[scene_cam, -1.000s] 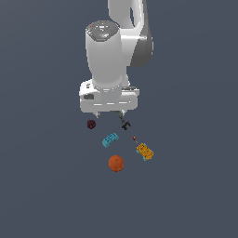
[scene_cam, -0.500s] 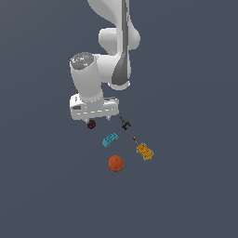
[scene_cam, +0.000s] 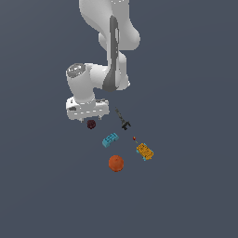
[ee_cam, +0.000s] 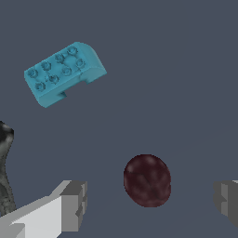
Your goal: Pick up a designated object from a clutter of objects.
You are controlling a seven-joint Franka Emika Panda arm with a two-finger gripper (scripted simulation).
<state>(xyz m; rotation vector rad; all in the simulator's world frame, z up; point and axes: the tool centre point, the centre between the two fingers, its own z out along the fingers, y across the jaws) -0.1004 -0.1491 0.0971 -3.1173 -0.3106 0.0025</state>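
Maroon ball [ee_cam: 147,180] lies between the two fingers [ee_cam: 69,204] of the gripper [ee_cam: 151,202], which stand wide apart and touch nothing — it sits roughly in the middle. The step in hand looks like the final approach before the grasp; next the gripper should probably go down and close. Cyan brick [ee_cam: 62,72] is near but apart, the orange ball [scene_cam: 116,163] further off.

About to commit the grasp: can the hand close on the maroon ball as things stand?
Probably yes. The hand is open with the maroon ball between its fingers, and the cyan brick lies well apart.
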